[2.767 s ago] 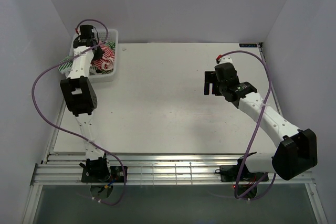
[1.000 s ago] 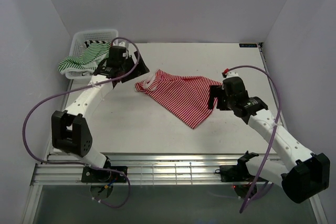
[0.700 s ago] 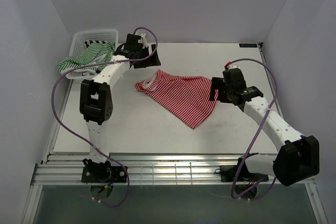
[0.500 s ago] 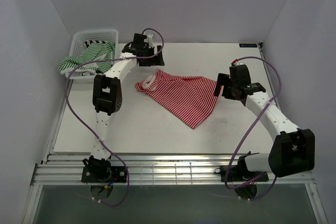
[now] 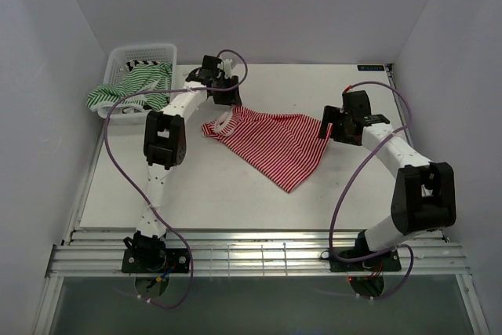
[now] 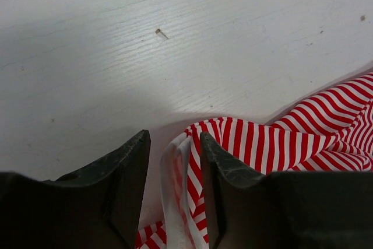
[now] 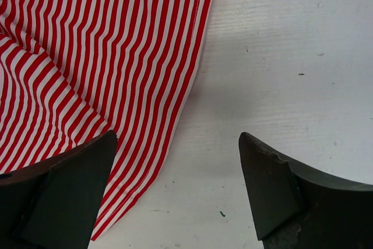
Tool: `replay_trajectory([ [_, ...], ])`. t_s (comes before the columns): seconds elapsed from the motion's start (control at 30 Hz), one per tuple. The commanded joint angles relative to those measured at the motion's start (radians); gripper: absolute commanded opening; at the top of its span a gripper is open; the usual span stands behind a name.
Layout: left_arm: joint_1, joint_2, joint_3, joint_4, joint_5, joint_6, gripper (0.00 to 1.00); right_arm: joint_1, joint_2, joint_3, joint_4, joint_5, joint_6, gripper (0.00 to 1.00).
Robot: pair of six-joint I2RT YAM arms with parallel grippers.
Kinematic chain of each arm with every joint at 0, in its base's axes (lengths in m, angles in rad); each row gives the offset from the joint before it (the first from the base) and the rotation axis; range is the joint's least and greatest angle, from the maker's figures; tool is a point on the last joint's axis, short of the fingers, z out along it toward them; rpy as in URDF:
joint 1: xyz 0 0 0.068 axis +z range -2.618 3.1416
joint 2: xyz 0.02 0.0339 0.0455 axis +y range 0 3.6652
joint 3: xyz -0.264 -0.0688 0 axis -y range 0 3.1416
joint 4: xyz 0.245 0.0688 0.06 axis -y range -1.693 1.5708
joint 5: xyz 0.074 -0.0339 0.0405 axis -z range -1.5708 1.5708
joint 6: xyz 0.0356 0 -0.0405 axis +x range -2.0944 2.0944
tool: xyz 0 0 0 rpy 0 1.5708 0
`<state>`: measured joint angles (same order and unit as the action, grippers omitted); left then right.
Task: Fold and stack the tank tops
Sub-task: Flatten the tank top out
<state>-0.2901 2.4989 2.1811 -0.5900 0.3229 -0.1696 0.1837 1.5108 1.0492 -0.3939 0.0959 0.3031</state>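
Across the middle of a white tabletop [image 5: 196, 186] lies the red-and-white tank top [image 5: 274, 143]. It is spread loosely, with one corner pointing toward the near edge and a bunched, rumpled end at its far left. At the far left corner of the tabletop stands a white mesh basket [image 5: 118, 56]. The green-and-white tank top [image 5: 118, 93] is draped over its left rim and hangs outside. The black-and-white tank top [image 5: 143, 62] shows as a small patch inside the basket.

The left arm reaches to the far side, and the left gripper [image 5: 225, 100] sits low over the bunched far-left end of the red-and-white top. The left wrist camera shows its two dark fingers [image 6: 125, 185] set fairly narrow, with a raised fold of striped cloth standing between them. The fold lies against one finger, and a thin strip of shadowed tabletop shows beside the other, so the cloth is straddled rather than pinched.

The right arm bends in from the right, and the right gripper [image 5: 324, 127] is at the right-hand edge of the same top. The right wrist camera shows its fingers [image 7: 70, 193] spread wide. One finger is over the stripes and the other over bare tabletop. The garment's hem runs diagonally between them, and nothing is gripped
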Motion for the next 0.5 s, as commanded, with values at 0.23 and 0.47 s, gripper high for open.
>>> replay_trajectory([
  [0.23, -0.004, -0.015, -0.03, 0.041, 0.071, 0.025, 0.0, -0.043, 0.144, 0.107, 0.093, -0.041, -0.002, 0.94],
  [0.47, -0.003, -0.11, -0.127, 0.159, -0.044, -0.04, 0.0, -0.056, 0.299, 0.245, 0.106, -0.047, -0.019, 0.95],
])
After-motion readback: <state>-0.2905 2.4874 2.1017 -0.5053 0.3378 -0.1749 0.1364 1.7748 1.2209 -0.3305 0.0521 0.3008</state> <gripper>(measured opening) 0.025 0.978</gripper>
